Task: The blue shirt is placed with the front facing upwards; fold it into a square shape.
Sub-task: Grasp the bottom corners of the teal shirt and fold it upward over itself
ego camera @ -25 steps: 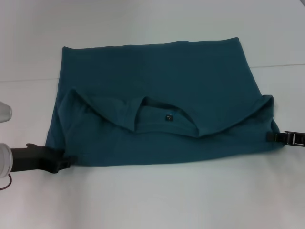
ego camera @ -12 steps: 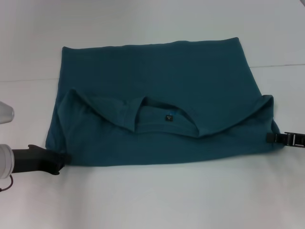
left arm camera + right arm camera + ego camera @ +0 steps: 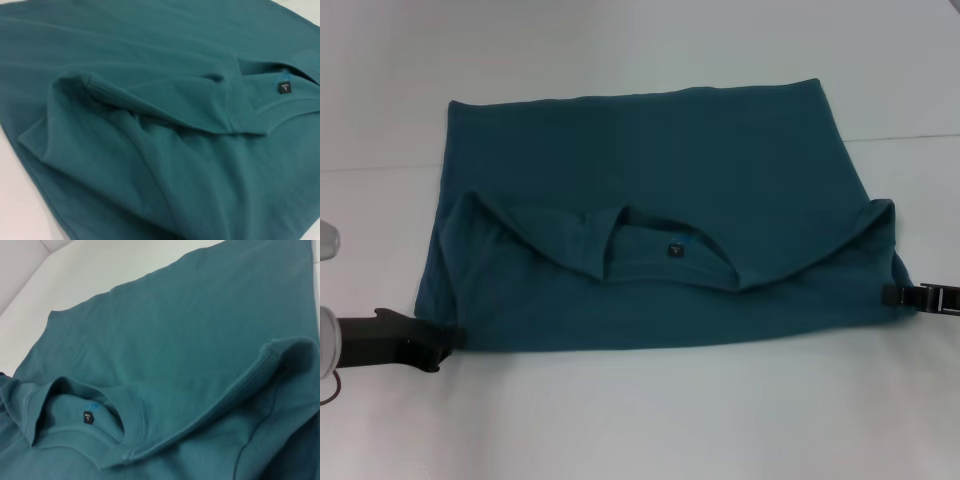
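The blue shirt (image 3: 650, 190) lies on the white table, its collar end folded over toward the near edge. The round neckline and its small dark tag (image 3: 673, 247) face up. Both sleeves form raised folds at the sides. My left gripper (image 3: 438, 345) sits at the shirt's near left corner, low on the table. My right gripper (image 3: 895, 298) is at the near right corner, against the cloth edge. The left wrist view shows the shirt (image 3: 150, 150) with the tag (image 3: 284, 88). The right wrist view shows the shirt (image 3: 175, 340) with the tag (image 3: 88, 416). The letter L shows on the tag.
The white table (image 3: 640, 420) stretches in front of the shirt and behind it. A faint seam line crosses the table at the far side (image 3: 910, 137). A white wall corner shows in the right wrist view (image 3: 30, 260).
My left gripper has closed at the shirt's near left corner. The right gripper has shifted slightly right and nearer. The shirt has barely moved.
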You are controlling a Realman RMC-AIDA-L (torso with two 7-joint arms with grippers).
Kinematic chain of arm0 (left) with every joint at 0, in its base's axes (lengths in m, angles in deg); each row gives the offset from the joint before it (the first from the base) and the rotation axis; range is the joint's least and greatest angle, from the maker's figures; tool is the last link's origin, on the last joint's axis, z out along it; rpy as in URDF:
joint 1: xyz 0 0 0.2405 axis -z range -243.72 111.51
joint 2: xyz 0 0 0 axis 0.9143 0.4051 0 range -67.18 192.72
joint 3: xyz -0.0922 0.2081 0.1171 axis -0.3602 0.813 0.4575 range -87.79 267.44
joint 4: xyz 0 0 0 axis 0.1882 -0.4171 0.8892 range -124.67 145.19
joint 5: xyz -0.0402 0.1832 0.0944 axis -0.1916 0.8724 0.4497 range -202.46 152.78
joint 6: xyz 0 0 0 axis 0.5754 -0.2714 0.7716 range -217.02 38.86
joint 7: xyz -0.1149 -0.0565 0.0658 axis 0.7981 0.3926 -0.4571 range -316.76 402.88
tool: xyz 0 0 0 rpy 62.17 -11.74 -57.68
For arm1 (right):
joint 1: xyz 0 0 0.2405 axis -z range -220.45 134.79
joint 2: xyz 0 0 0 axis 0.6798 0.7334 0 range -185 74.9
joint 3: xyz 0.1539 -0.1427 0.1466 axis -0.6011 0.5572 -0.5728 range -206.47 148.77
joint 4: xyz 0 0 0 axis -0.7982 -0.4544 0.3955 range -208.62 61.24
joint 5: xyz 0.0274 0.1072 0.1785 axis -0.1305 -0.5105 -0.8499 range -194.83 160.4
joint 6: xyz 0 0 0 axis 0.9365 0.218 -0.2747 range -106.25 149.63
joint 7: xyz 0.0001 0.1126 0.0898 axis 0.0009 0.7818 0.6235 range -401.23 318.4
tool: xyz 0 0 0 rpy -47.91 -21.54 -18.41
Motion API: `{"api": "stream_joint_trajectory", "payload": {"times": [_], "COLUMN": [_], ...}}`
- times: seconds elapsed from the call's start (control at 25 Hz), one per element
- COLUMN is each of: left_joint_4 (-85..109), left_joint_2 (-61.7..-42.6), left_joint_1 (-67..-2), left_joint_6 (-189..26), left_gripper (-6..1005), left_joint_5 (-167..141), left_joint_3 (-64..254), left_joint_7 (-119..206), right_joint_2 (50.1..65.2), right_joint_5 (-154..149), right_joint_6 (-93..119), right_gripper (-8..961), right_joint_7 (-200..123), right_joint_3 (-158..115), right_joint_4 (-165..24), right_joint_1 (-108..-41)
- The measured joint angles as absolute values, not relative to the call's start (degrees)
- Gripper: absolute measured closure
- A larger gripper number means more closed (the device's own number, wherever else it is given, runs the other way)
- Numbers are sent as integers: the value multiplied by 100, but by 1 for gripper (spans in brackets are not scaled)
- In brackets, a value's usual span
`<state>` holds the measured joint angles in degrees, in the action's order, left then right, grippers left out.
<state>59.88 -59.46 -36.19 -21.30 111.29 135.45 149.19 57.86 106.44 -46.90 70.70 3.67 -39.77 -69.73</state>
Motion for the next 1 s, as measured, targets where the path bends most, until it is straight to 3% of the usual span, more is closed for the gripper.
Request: {"api": "stream_joint_trajectory", "payload": {"times": [0.4, 1.0], "left_joint_4": [6606, 6875], "left_joint_2": [-5981, -5918], "left_joint_1": [-3929, -4119], "left_joint_6": [-1316, 97], "left_gripper": [1001, 1001], "left_joint_5": [11157, 11231], "left_joint_3": [13366, 12457], "left_joint_7": [15064, 14932], "right_joint_2": [5784, 5823], "right_joint_5": [10639, 10635], "right_joint_6": [-5382, -6769], "right_gripper": [917, 917], "right_joint_7": [6601, 5932], "right_joint_3": [94, -525], "right_joint_4": [-3954, -3589], "right_joint_1": [-6737, -5713]}}
